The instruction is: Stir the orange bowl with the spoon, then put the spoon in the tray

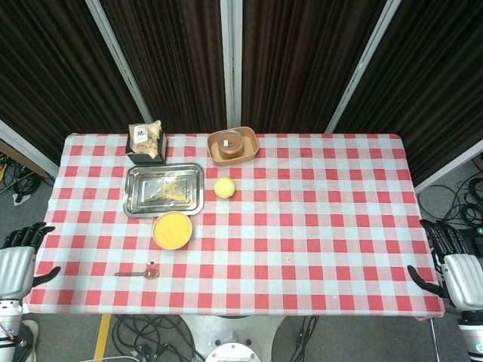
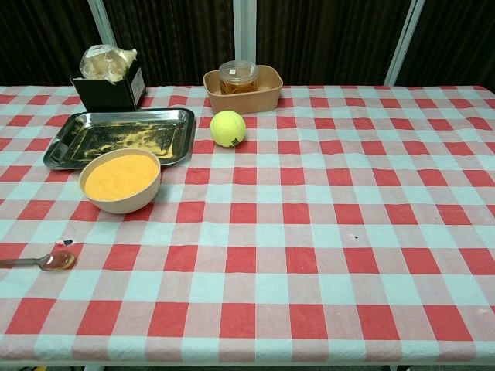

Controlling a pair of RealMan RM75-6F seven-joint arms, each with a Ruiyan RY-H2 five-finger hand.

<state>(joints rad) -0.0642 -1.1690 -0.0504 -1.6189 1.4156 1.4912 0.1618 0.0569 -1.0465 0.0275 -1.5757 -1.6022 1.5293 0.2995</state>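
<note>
Spoon (image 1: 138,272) lies untouched just in front of the orange bowl (image 1: 172,230); your left hand (image 1: 19,260) and right hand (image 1: 453,265) hang empty, fingers spread. Everything remains.

Small metal spoon (image 2: 40,261): handle cut by chest view's left edge. White-backed left hand (image 1: 18,264), right hand (image 1: 455,271): clipped by head view's side edges, missing from chest view.
</note>
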